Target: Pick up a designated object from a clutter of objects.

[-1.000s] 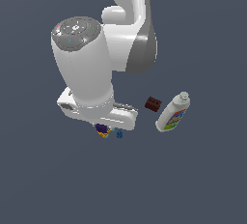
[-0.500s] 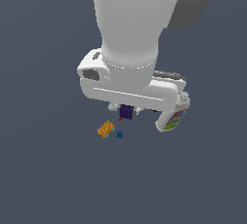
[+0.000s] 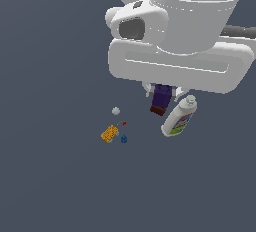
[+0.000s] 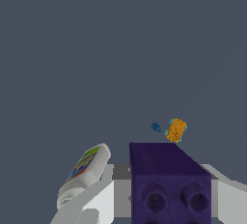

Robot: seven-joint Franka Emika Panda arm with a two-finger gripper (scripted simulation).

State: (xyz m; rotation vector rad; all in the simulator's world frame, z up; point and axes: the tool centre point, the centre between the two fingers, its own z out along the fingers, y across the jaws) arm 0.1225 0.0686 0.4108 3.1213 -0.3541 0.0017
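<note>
The designated object, a dark purple block (image 3: 162,95), is gripped between the white fingers of my gripper (image 3: 163,97), which is shut on it. In the wrist view the purple block (image 4: 168,177) fills the space between the fingers (image 4: 102,200), studs facing the camera, and my gripper (image 4: 167,191) holds it above the floor. The rest of the clutter of objects lies below: a red-brown brick (image 3: 158,110) just under the block, a white bottle (image 3: 179,119) beside it, an orange-yellow block (image 3: 109,134), a blue drop (image 3: 123,138) and a grey ball (image 3: 116,110).
A tiny red item (image 3: 124,123) lies between the ball and the blue drop. In the wrist view the orange-yellow block (image 4: 176,130) and blue drop (image 4: 155,127) look small on the dark grey floor (image 4: 96,49). The arm's big white body hides the floor behind it.
The gripper has carried the purple block away from the orange-yellow block, toward the exterior view's right and upward. The other objects have stayed in place.
</note>
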